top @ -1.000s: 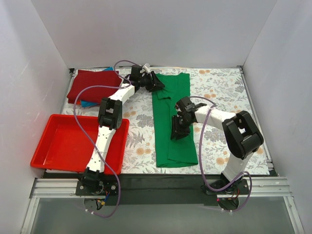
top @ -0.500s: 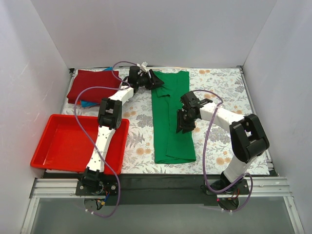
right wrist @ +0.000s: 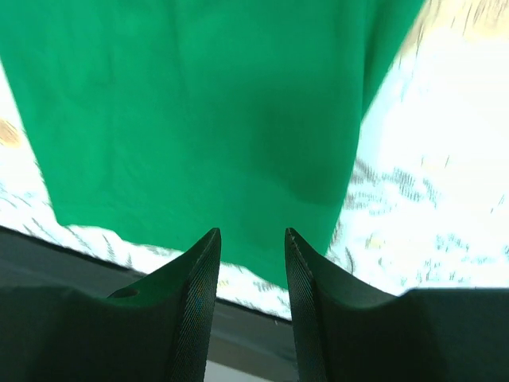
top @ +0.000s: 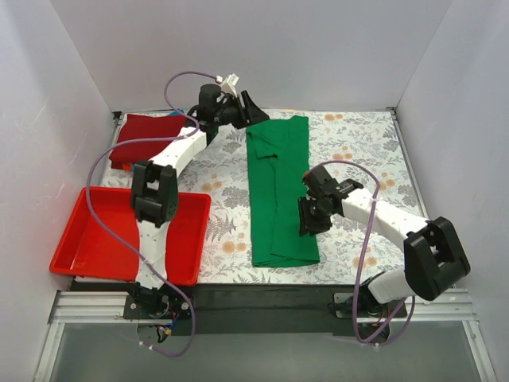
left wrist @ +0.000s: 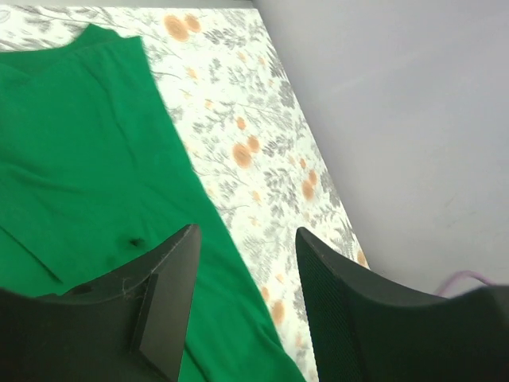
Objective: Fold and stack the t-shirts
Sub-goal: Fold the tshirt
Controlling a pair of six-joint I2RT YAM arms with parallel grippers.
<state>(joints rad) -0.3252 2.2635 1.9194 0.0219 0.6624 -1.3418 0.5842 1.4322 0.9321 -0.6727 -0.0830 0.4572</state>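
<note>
A bright green t-shirt lies as a long narrow strip down the middle of the floral tablecloth, collar end at the back. A dark red t-shirt lies folded at the back left. My left gripper hangs open and empty, raised above the green shirt's far left corner. In the left wrist view the gripper looks down on green cloth below it. My right gripper is open and empty over the strip's right edge near its front end. The right wrist view shows the gripper above the green hem.
A red plastic tray sits at the front left, partly under the left arm. White walls close in the left, back and right. The dark front edge of the table runs just beyond the green shirt's near end.
My left gripper has let go of the green shirt's far end and lifted up and back, jaws wider. My right gripper has drawn toward the front right. The green strip now lies flat, about as wide as before.
</note>
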